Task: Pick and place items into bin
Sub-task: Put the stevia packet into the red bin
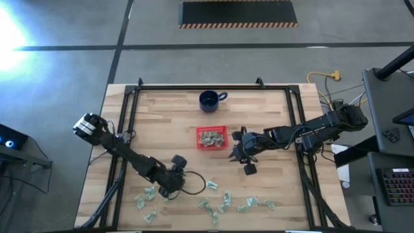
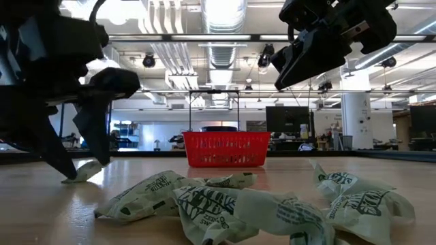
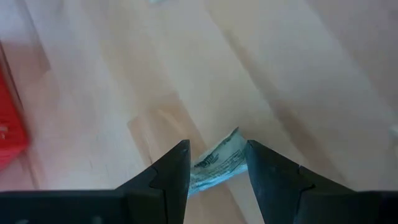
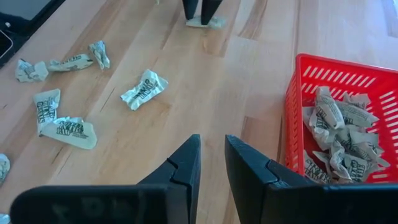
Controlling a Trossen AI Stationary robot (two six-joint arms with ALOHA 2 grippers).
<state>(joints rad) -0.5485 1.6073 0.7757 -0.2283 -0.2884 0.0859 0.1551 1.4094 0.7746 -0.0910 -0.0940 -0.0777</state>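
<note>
The red bin (image 1: 211,137) sits mid-table with several pale green crumpled items (image 4: 339,134) inside it. More items (image 1: 223,202) lie scattered along the near edge, close up in the low view (image 2: 225,204). My left gripper (image 3: 216,158) is down at the table near the near-left items, open, one finger on each side of a single item (image 3: 217,163), also seen in the low view (image 2: 85,170). My right gripper (image 4: 212,155) hovers raised just right of and nearer than the bin, with its fingers only narrowly apart and nothing between them. My left gripper comes from above, pointing down, with its fingers (image 3: 177,168) on either side of one item's ends (image 3: 231,146). The item lies on the table. Whether the fingers touch it, I cannot tell.
A dark blue mug (image 1: 208,100) stands beyond the bin near the far edge. A black frame rail (image 1: 129,116) borders the table on the left, far and right sides. Bare wood (image 1: 162,129) lies between the bin and the left arm.
</note>
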